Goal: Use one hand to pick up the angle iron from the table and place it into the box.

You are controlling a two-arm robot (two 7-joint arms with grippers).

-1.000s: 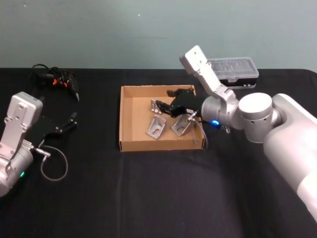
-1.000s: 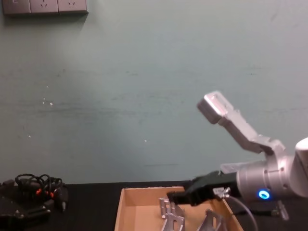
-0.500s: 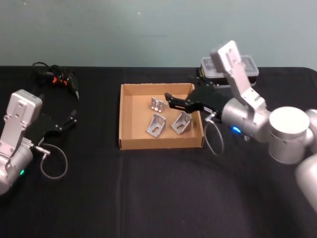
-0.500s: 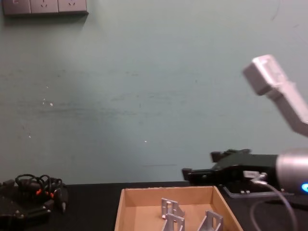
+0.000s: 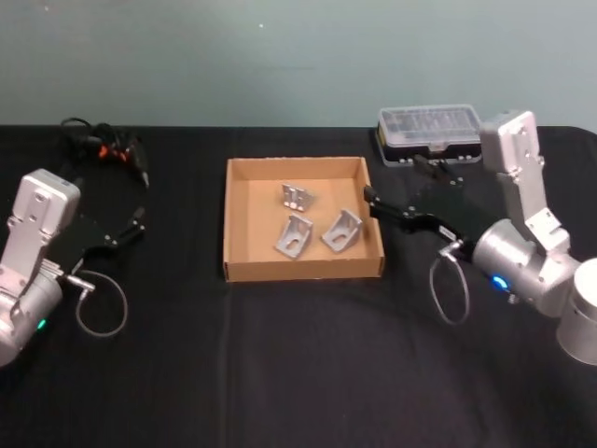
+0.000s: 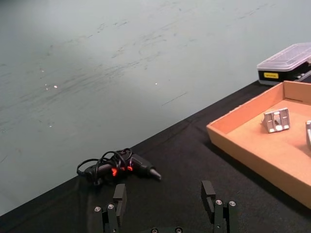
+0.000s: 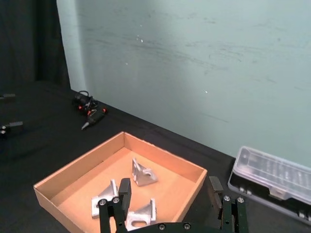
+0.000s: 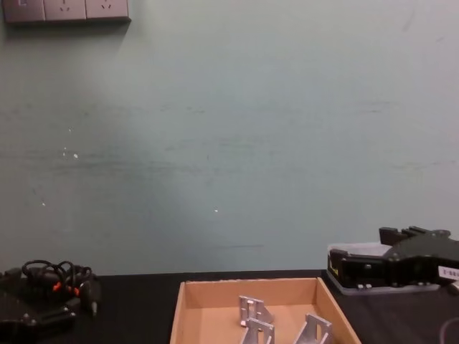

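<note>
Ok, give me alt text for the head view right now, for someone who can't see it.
Three angle irons lie inside the box at the centre of the table. The right gripper hovers open just outside its right wall; the left gripper rests open at far left.

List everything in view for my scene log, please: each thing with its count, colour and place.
box: one, tan cardboard, centre of the table.
angle irons: three, silver, inside the box.
table: one, matte black, under everything.
plastic case: one, clear lid on black base, far right, behind the right gripper.
corded tool: one, black with orange marks, far left corner.
left gripper: one, black, open and empty, parked at the left of the table.
right gripper: one, black, open and empty, just right of the box.
</note>
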